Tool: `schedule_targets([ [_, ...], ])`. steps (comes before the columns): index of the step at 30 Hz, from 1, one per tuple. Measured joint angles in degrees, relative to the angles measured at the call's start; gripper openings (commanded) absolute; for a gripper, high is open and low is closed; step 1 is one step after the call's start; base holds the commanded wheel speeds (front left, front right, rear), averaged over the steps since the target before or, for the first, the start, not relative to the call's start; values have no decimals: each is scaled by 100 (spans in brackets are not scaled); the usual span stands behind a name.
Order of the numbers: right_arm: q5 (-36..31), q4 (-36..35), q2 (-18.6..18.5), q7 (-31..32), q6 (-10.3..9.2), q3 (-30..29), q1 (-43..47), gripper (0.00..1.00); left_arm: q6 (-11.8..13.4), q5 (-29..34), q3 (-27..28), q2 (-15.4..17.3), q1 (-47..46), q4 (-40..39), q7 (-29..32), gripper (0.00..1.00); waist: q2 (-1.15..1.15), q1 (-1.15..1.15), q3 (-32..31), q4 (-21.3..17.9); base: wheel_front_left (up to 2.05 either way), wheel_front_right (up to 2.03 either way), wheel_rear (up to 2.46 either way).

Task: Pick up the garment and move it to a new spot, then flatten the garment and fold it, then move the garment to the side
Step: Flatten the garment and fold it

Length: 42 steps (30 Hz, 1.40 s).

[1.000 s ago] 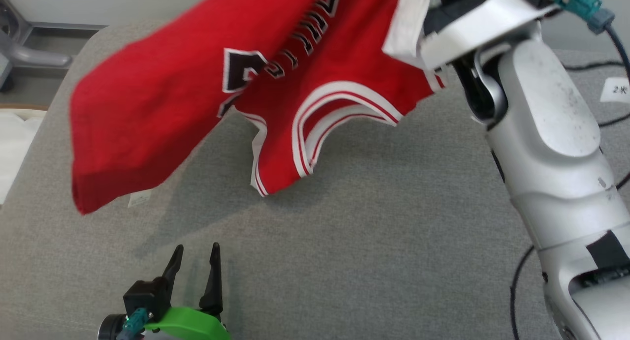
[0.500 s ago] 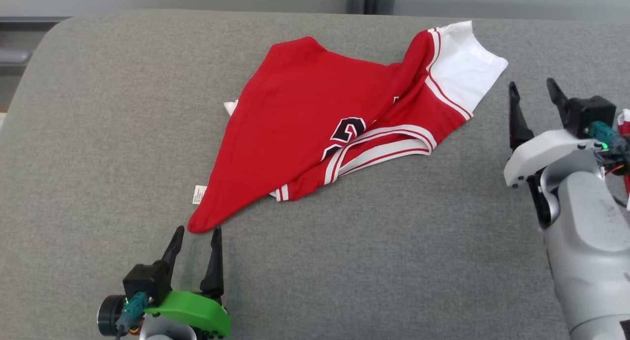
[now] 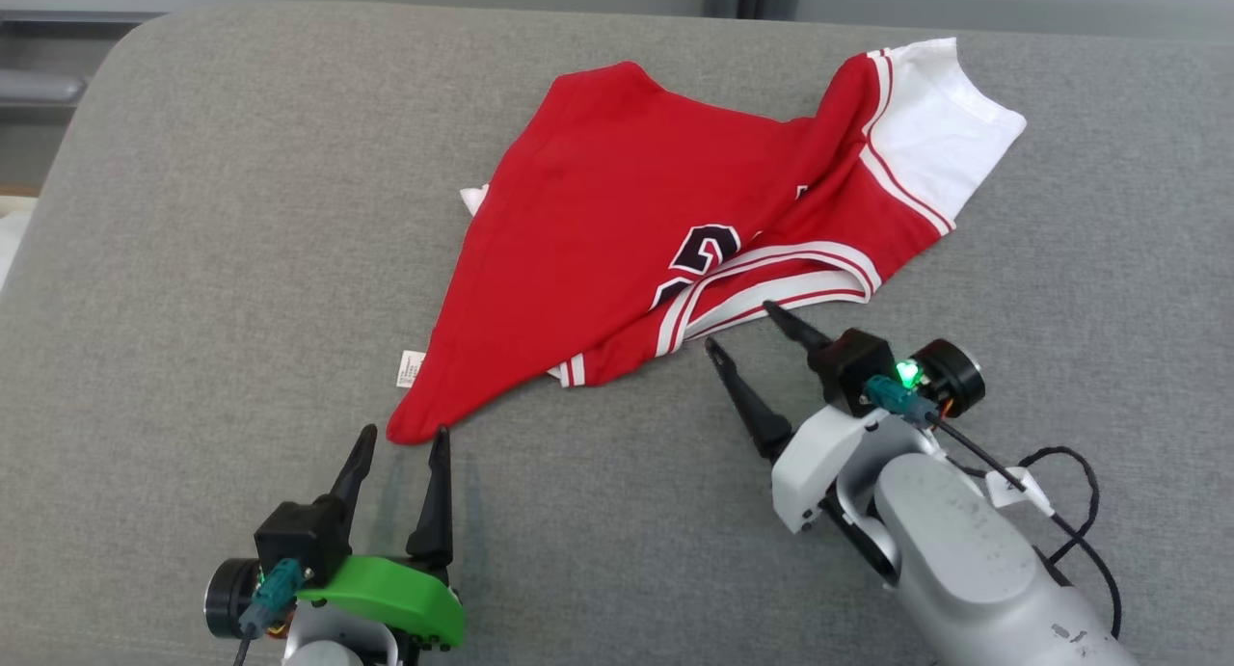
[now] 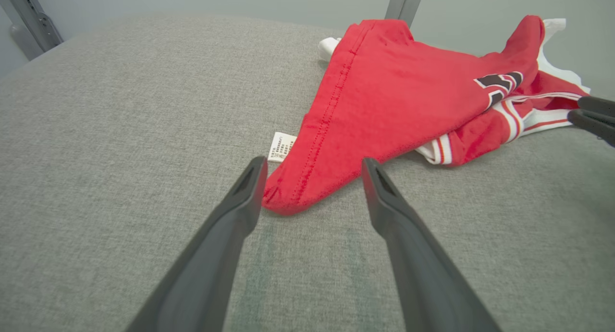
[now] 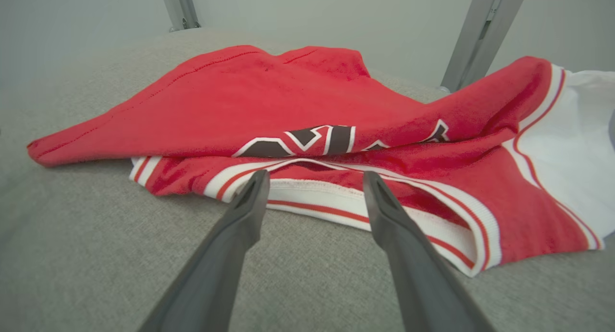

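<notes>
Your left gripper (image 3: pixel 405 433) is released, fingers spread and empty, low over the grey cushion (image 3: pixel 193 261). The nearest red corner of the garment (image 3: pixel 617 213) lies flat right at its fingertips, and you cannot tell whether they touch it. A small white label (image 3: pixel 410 367) sticks out of the hem just beside that corner. Your right gripper (image 3: pixel 740 325) is also released and holds nothing. Its fingers point at the striped trim (image 3: pixel 771 295) on the near edge of the garment, with the tips just at that trim, and contact cannot be judged. Beyond both grippers, the garment lies rumpled and folded over itself across the middle of the cushion. It is mostly red, a black number shows partly at the fold, and a white panel (image 3: pixel 950 141) lies at its far right end. A black cable (image 3: pixel 1085 459) loops on the cushion beside your right arm.
</notes>
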Motion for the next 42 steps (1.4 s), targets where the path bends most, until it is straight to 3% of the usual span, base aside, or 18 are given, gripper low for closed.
schedule_targets([
  [4, 575, 441, 3, 0, 0, 615, -158, 100, 0, -46, -58, 0, -15, 4, 0, 100, 0, 0, 50, 169, 0, 0, 0],
  [11, 983, 714, 2, 0, 0, 864, -452, 100, 0, -137, -107, 0, -44, 4, 1, 100, 0, 0, 171, 481, 0, 0, 0],
  [12, 990, 731, -2, 0, 0, 870, -467, 88, 0, -138, -111, 0, -46, 5, 0, 100, 0, 0, 187, 515, 0, 0, 0],
  [13, 1013, 745, -1, 0, 0, 886, -471, 46, 0, -138, -110, 0, -48, 5, 0, 100, 0, 0, 203, 553, 0, 0, 0],
  [15, 1054, 748, 5, 0, 0, 869, -472, 0, 0, -140, -104, 0, -53, 9, 0, 100, 0, 0, 229, 609, 0, 0, 0],
  [26, 758, 0, 1, 1, 0, 24, -68, 0, 0, -57, 55, -1, -41, -1, 0, 100, 0, 0, 129, 389, 0, 0, 0],
  [38, 514, -2197, -366, 0, 0, -1569, 1210, 0, 0, 101, 141, -2, 296, -26, 0, 100, 0, 0, -302, -275, 0, 0, 0],
  [42, 368, -2003, -485, -2, 0, -1893, 1722, 0, 0, 120, 130, -1, 364, -31, 0, 100, 0, 0, -424, -551, 0, 0, 0],
])
